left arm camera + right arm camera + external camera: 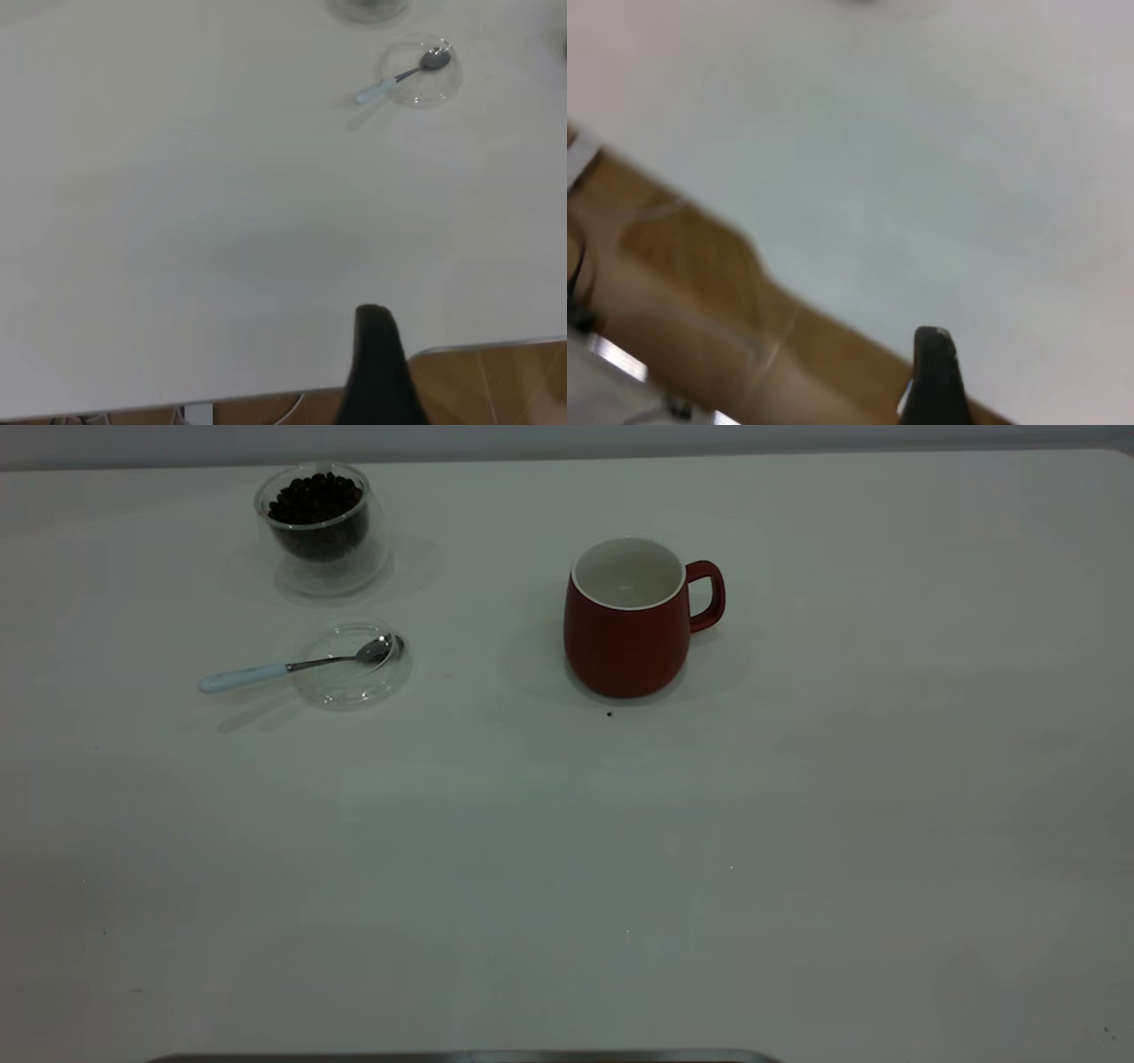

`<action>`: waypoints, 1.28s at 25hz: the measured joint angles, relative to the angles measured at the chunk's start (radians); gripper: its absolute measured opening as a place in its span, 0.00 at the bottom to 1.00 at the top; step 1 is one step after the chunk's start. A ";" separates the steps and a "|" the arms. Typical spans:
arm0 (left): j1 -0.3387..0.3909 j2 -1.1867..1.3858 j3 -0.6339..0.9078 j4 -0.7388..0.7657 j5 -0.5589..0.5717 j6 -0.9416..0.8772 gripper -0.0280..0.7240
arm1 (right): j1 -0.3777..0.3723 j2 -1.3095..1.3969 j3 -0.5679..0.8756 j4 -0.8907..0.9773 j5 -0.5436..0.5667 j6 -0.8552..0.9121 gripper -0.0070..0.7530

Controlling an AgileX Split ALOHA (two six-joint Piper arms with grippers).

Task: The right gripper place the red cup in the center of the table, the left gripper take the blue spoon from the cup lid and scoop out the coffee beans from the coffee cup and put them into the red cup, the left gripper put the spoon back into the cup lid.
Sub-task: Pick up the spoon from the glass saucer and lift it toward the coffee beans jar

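Your table (797, 886) carries the mug (627, 633) near its middle, upright. Well apart to its left stands the glass cup (321, 527) of beans (316, 499); near it the lid (353, 665) holds the spoon (292, 666). Both grippers' jaws: cannot tell.

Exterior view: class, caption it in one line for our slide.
Red cup stands mid-table; blue spoon rests in the cup lid near the bean-filled coffee cup.
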 joint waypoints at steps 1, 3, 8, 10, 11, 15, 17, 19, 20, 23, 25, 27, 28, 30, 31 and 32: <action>0.000 0.000 0.000 0.000 0.000 0.000 0.82 | -0.035 -0.038 0.014 0.000 -0.006 0.011 0.79; 0.000 0.000 0.000 0.000 0.000 0.000 0.82 | -0.092 -0.099 0.042 0.000 -0.021 0.023 0.79; 0.000 0.000 0.000 0.000 0.000 0.000 0.82 | -0.197 -0.203 0.112 0.001 -0.063 0.030 0.79; 0.000 0.000 0.000 0.000 0.000 0.000 0.82 | -0.222 -0.220 0.114 -0.001 -0.069 0.033 0.79; 0.000 0.000 0.000 0.000 0.000 0.000 0.82 | -0.233 -0.228 0.115 -0.001 -0.070 0.033 0.79; 0.000 0.000 0.000 0.000 0.000 0.000 0.82 | -0.263 -0.248 0.116 -0.012 -0.070 0.043 0.79; 0.000 0.000 0.000 0.000 0.000 0.000 0.82 | -0.268 -0.248 0.116 -0.022 -0.071 0.051 0.79; 0.000 0.000 0.000 0.000 0.000 0.000 0.82 | -0.270 -0.248 0.116 -0.034 -0.071 0.056 0.79; 0.000 0.000 0.000 0.000 0.000 0.000 0.82 | -0.270 -0.248 0.117 -0.036 -0.071 0.059 0.79; 0.000 0.000 0.000 0.000 0.000 0.000 0.82 | -0.270 -0.248 0.117 -0.040 -0.071 0.063 0.79; 0.000 0.000 0.000 0.000 0.000 0.000 0.82 | -0.270 -0.248 0.117 -0.040 -0.071 0.063 0.79; 0.000 0.000 0.000 0.000 0.000 0.000 0.82 | -0.270 -0.248 0.117 -0.040 -0.071 0.063 0.79; 0.000 0.000 0.000 0.000 0.000 0.000 0.82 | -0.270 -0.248 0.117 -0.040 -0.071 0.063 0.79; 0.000 0.000 0.000 0.000 0.000 0.000 0.82 | -0.270 -0.248 0.117 -0.040 -0.071 0.063 0.79; 0.000 0.000 0.000 0.000 0.000 0.000 0.82 | -0.270 -0.248 0.117 -0.040 -0.071 0.063 0.79; 0.000 0.000 0.000 0.000 0.000 0.000 0.82 | -0.270 -0.248 0.117 -0.040 -0.071 0.063 0.79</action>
